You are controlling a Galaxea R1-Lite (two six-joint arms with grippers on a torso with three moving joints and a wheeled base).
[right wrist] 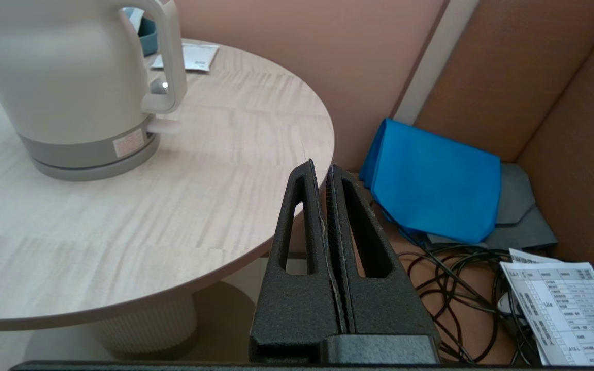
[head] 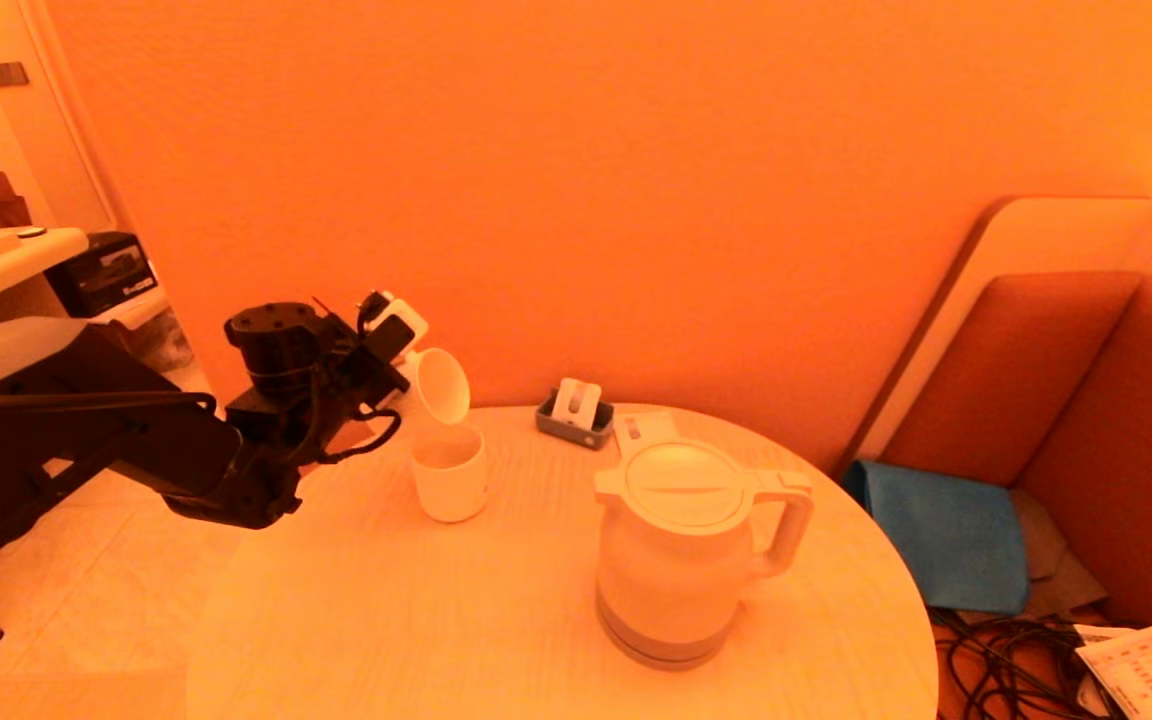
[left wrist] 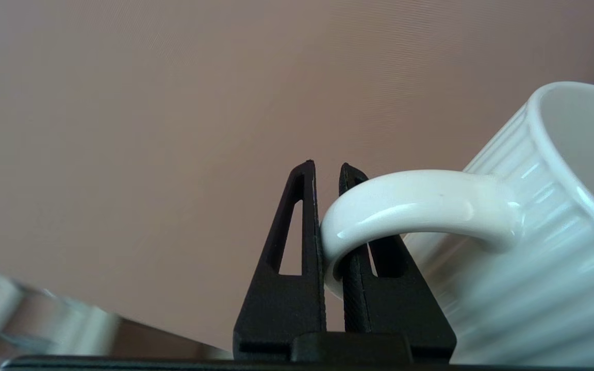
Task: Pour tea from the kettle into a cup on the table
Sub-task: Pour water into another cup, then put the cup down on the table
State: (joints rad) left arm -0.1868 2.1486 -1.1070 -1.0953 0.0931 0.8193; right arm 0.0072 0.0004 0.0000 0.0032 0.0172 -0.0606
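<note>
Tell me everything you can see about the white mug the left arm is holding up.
The mug is glossy white, ceramic by its look, with fine ridges on its side and a loop handle. The left gripper is shut on that handle. It hangs tipped on its side in the air, mouth toward the kettle, just above the cup. It looks empty.

Head view bright, warm; bright glow at upper right corner. Wrist views evenly lit. Mug (left wrist: 534,216) shows glare streaks, motion blur. Soft shadow under kettle (right wrist: 65,82).
</note>
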